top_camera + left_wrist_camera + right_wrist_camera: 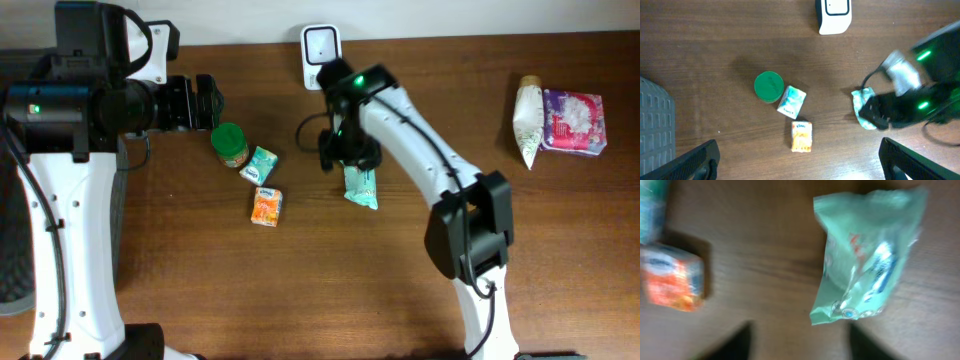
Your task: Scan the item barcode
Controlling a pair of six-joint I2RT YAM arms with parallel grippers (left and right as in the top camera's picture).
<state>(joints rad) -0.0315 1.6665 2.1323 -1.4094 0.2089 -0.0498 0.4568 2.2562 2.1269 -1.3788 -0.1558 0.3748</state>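
Note:
The item, a teal plastic packet [361,187], lies flat on the wooden table. My right gripper [345,150] hovers just over its far end. In the blurred right wrist view the packet [865,260] lies ahead of the right gripper [800,335], whose dark fingers stand apart with nothing between them. The white barcode scanner [321,44] stands at the table's back edge, beyond the packet. My left gripper [210,100] is open at the upper left. From the left wrist the packet [862,107] shows under the right arm, and the left gripper [799,160] holds nothing.
A green-lidded jar [229,143], a small teal-and-white pack [261,165] and an orange box [266,206] sit left of the packet. A white pouch [528,122] and a pink pack [573,122] lie at the far right. A grey basket [655,125] stands at the left.

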